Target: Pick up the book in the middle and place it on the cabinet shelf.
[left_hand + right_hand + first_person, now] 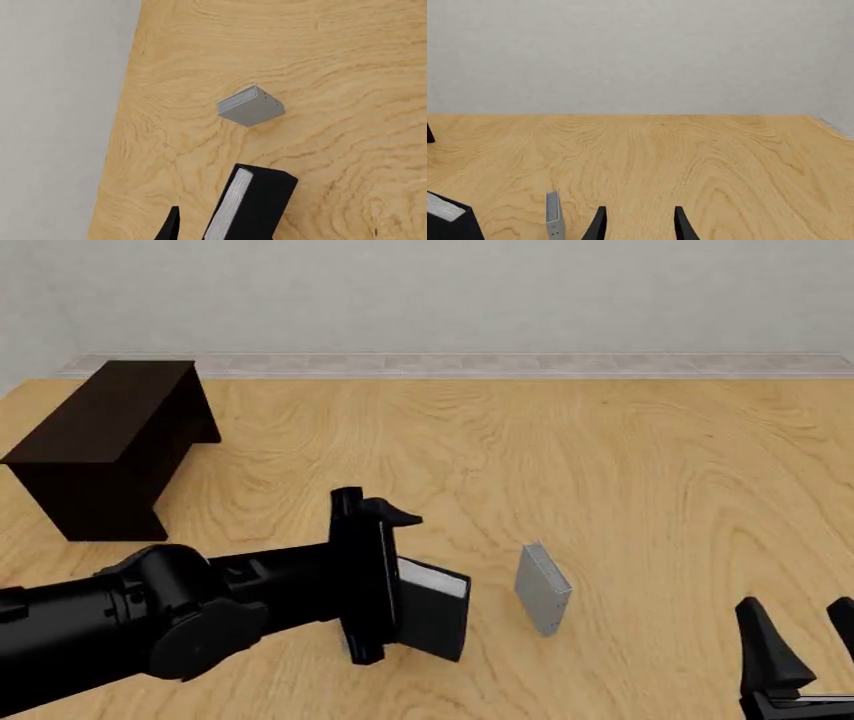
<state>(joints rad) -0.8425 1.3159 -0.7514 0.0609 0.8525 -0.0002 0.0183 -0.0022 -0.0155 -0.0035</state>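
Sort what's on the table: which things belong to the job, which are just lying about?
Job:
- black book, standing at the open left tool
- dark cabinet, at far left

Lying about:
- small grey book, standing beside the black one
- right tool, idle, open

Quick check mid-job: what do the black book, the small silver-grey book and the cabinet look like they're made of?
The book: matte black cover, probably card or cloth, with pale, finely lined paper page edges. The small silver-grey book: smooth, flat grey, could be metal or plastic; too plain to tell. The cabinet shelf: dark brown-black, wood-like, with a low sheen on its flat top.
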